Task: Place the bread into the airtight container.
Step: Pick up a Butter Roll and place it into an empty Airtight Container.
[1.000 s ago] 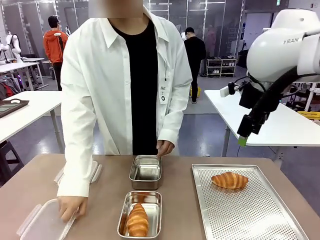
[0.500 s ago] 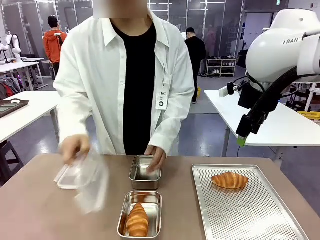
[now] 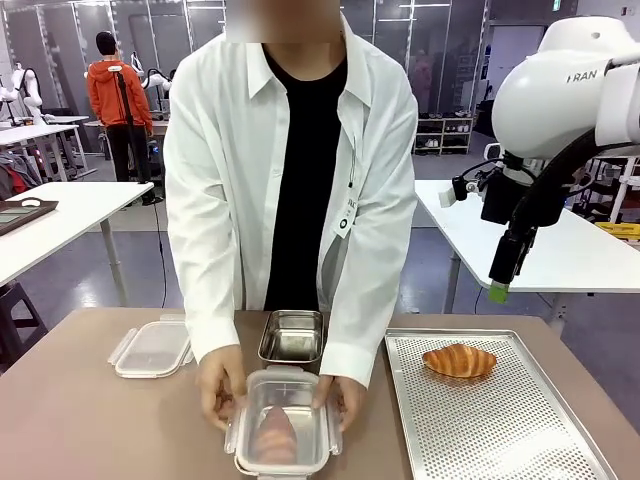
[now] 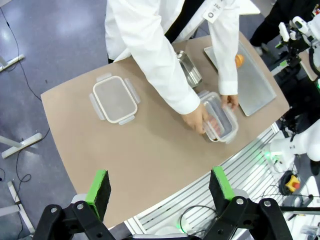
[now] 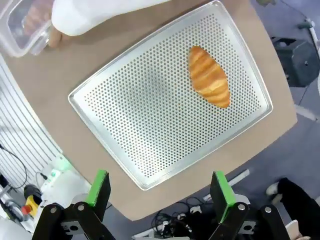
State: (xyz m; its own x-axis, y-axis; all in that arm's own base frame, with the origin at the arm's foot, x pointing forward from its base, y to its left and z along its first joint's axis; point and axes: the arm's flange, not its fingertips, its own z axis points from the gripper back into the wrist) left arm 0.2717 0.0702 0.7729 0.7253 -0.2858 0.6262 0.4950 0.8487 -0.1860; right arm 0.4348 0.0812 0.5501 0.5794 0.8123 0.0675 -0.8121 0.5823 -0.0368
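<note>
On the perforated tray [image 3: 500,420] at the right lies a golden croissant [image 3: 459,360], also seen from above as croissant [image 5: 209,76]. A second croissant [image 3: 277,436] rests in the near steel container [image 3: 282,440], under a clear lid that the person's hands [image 3: 218,385] press down from both sides. Behind it stands an empty steel container [image 3: 291,338]. My right gripper [image 3: 499,290] hangs high above the tray's far right; in its wrist view the right gripper [image 5: 159,192] is open and empty. High over the table's near edge, my left gripper [image 4: 158,187] is open and empty.
A second clear lid [image 3: 152,347] with side clips lies on the brown table [image 3: 70,400] at the left; from the left wrist it is the lid [image 4: 115,99]. The person stands close at the far edge, sleeves [image 3: 355,330] reaching over the middle.
The person carried a clear lid from the left to the near container and now holds it down with both hands. My right gripper has shifted slightly.
</note>
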